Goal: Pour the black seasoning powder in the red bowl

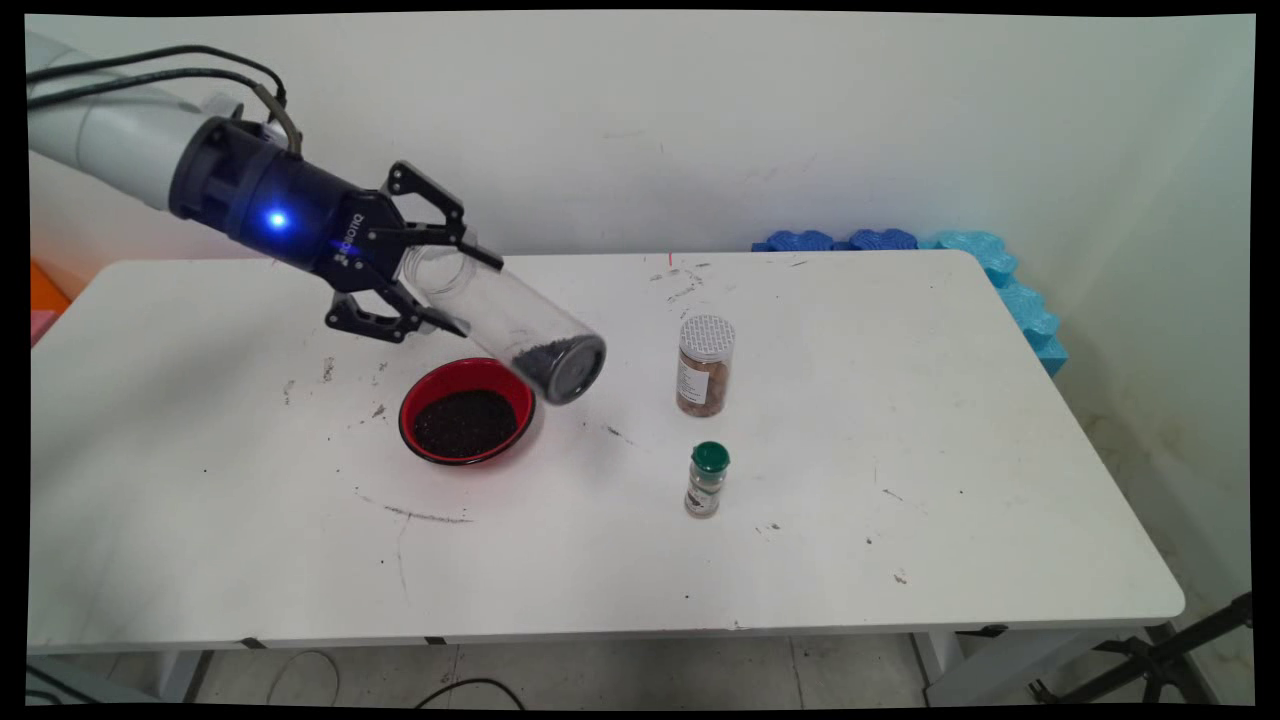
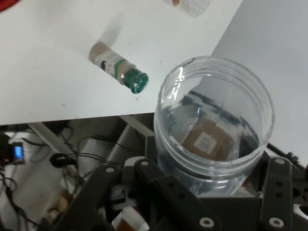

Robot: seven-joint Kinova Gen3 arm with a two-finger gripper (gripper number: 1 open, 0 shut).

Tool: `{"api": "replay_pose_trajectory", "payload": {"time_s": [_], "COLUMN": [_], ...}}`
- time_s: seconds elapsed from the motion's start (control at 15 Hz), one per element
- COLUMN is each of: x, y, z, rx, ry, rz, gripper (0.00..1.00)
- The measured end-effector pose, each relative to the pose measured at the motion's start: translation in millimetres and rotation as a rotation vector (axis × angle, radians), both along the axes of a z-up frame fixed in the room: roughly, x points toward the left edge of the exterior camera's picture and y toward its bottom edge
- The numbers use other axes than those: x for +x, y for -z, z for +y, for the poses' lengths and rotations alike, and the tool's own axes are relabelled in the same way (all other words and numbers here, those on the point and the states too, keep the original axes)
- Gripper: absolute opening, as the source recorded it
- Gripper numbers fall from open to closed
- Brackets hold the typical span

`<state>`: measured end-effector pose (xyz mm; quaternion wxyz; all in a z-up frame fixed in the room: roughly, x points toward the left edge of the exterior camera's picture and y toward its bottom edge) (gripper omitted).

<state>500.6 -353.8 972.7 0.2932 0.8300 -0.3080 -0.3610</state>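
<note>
Main view, pincer [image 1: 455, 283] clamped on tilted clear jar [image 1: 510, 315] over red bowl's [image 1: 466, 411] rim, open table [image 1: 900, 450] beyond.

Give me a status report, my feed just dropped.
Gripper shut on clear jar, tilted above red bowl. Dark grains in jar and bowl. Silver-lidded jar and green-capped bottle stand apart, to the right.
</note>
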Motion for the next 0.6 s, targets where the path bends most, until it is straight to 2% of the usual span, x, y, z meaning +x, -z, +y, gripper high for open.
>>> {"api": "replay_pose_trajectory", "payload": {"time_s": [0.6], "x": [2.6], "y": [20.2], "z": [-6.4], "rx": [0.150], "ry": [-0.158], "rz": [0.126], "gripper": [0.00]}}
